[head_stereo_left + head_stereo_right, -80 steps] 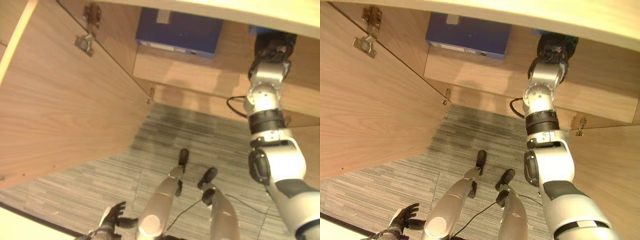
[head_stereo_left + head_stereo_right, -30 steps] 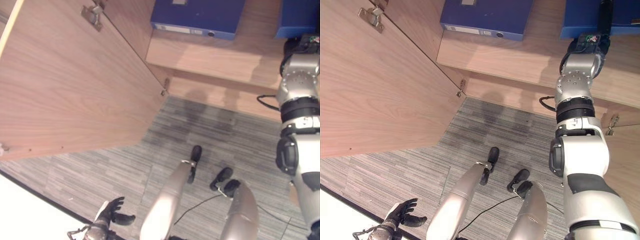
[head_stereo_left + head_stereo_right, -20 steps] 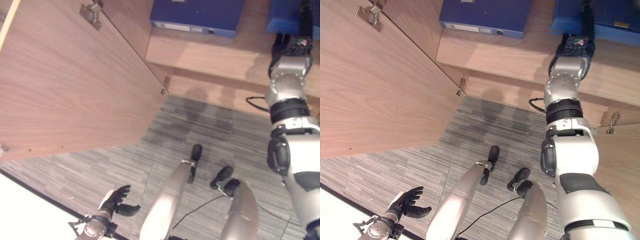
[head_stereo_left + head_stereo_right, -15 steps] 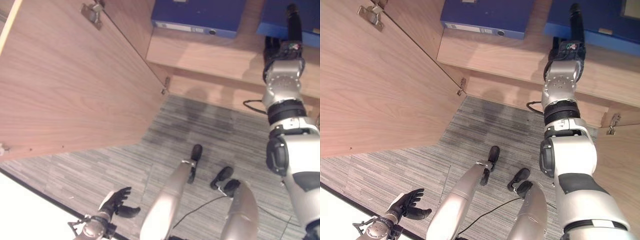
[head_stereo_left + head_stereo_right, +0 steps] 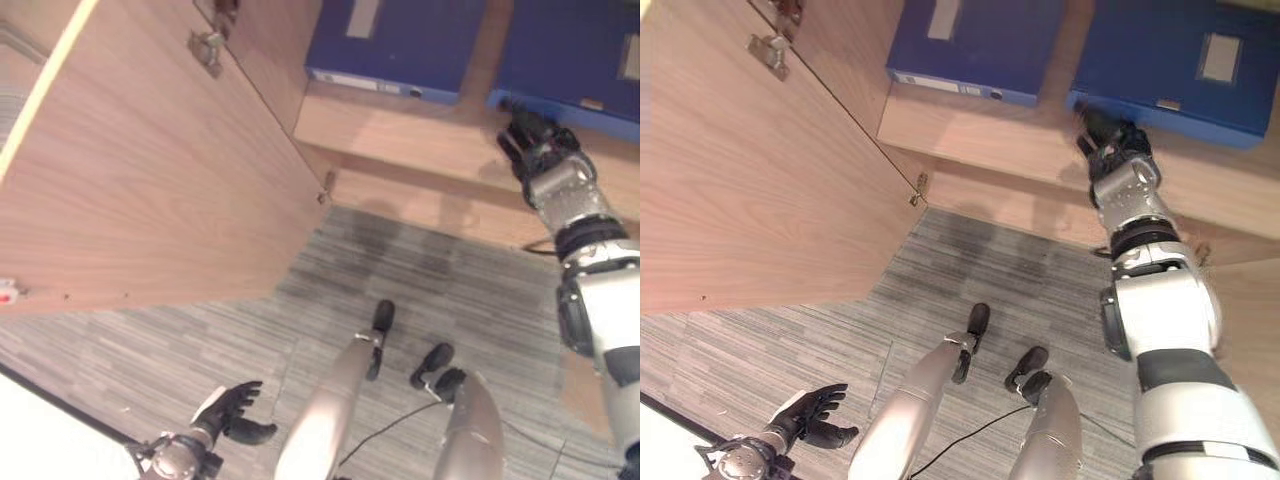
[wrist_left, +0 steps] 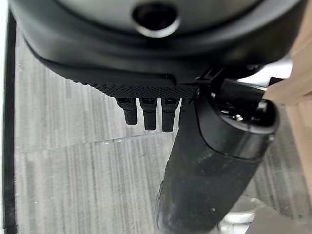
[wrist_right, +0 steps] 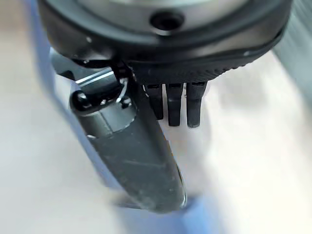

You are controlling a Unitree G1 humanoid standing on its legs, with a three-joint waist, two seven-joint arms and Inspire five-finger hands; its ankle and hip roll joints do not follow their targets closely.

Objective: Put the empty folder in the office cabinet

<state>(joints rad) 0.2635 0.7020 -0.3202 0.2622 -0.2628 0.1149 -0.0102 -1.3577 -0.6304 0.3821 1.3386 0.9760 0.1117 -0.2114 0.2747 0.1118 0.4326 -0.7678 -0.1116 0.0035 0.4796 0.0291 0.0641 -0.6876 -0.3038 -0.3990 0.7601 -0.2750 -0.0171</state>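
— Folders first: where do they sit?

— Two blue folders lie flat on the shelf (image 5: 970,130) of the open office cabinet. The folder on the left (image 5: 975,45) rests with its white spine label facing out toward the near edge of the shelf. The folder on the right (image 5: 1185,65) lies beside it, apart from it, with a pale label on its cover and a strip of bare wood between the two.

— And the right robot hand?

— The right robot hand (image 5: 1110,140) is raised to the shelf, right at the near left corner of the right-hand folder. Its fingers are relaxed and not curled round anything; in the right wrist view the fingers (image 7: 174,105) hang straight beside the thumb, with blue folder surface and pale wood past them. Whether the fingertips actually touch the folder's edge I cannot tell.

— The left one?

— The left robot hand (image 5: 232,412) hangs low at the near left, over the grey striped carpet (image 5: 180,350). Its fingers are spread and loosely bent, with nothing between them. The left wrist view shows the same: short straight fingers (image 6: 148,113) and the thumb, with carpet beyond.

— What else is around?

— The cabinet's left door (image 5: 150,170) stands swung open, its wooden inner face taking up the left of the scene, with a metal hinge (image 5: 208,48) near its top edge and a smaller one lower down, where the door meets the cabinet body.
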